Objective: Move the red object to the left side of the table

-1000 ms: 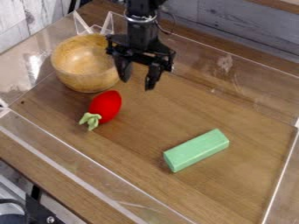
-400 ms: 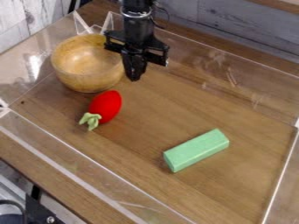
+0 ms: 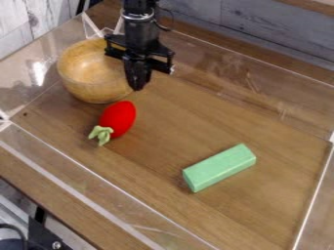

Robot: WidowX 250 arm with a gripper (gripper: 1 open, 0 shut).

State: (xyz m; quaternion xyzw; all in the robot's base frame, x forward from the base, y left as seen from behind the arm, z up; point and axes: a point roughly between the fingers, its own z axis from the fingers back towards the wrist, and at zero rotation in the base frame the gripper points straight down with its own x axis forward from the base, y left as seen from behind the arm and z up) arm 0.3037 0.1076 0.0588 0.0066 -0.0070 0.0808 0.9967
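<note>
My end effector (image 3: pixel 136 82) is pinched to a narrow point with nothing between its fingers. It hangs behind the strawberry (image 3: pixel 119 116), close against the right edge of the wooden bowl (image 3: pixel 86 70).

The strawberry lies on its side on the surface (image 3: pixel 248 103), in the left half of the picture, with its leafy stem (image 3: pixel 100 134) pointing toward the near-left wall. It is untouched. The green block (image 3: pixel 218 167) lies well apart, toward the near right, and plays no part here.

With the fingers pinched together I see two sound ways to do this step. I could spread them first, come down with one finger on either side of the red body rather than the stem, and close across its short width so the rounded fruit does not squirt out. Or I could keep them together, lower them on the strawberry's right side and nudge it leftward. A round toy may roll off line, so I would go slowly. Either way I should stay clear of the bowl beside me and stop before the clear wall.

My arm comes in from the far edge, with the wrist upright and the fingers pointing straight down at the surface.
</note>
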